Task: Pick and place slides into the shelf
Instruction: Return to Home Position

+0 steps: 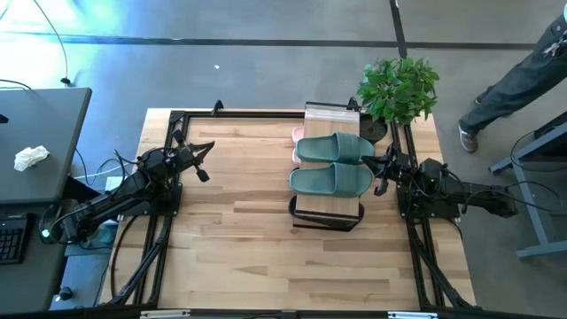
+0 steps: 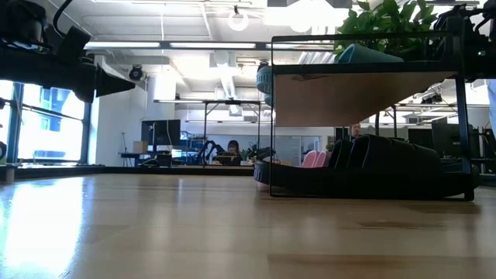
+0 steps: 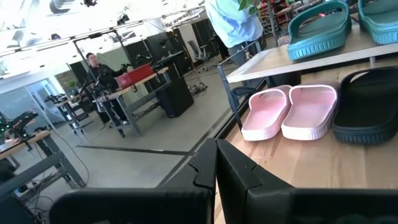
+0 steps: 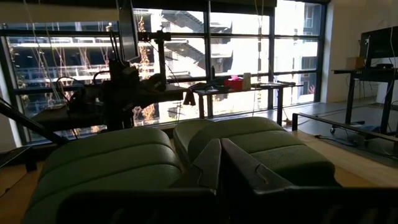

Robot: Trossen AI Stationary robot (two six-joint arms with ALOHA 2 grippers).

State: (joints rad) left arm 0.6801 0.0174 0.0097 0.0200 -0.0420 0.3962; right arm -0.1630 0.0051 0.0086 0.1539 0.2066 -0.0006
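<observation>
The shelf (image 1: 328, 115) stands right of the table's middle. Two sage green slides (image 1: 333, 165) lie side by side on its top board (image 3: 273, 59). Under that board sit the pale pink slides (image 3: 289, 112) and, beside them, the black slides (image 2: 380, 161). My left gripper (image 1: 205, 159) hovers shut over the table's left part, pointing toward the shelf. My right gripper (image 1: 383, 168) is shut too and stands level just right of the green slides (image 4: 186, 152), pointing at them, with no gap showing in the high view.
A potted plant (image 1: 399, 89) stands at the table's far right corner, behind the shelf. A person (image 1: 523, 66) stands on the floor beyond the right edge. A dark desk (image 1: 40, 142) stands left of the table. Bare wooden tabletop (image 1: 266, 257) lies in front of the shelf.
</observation>
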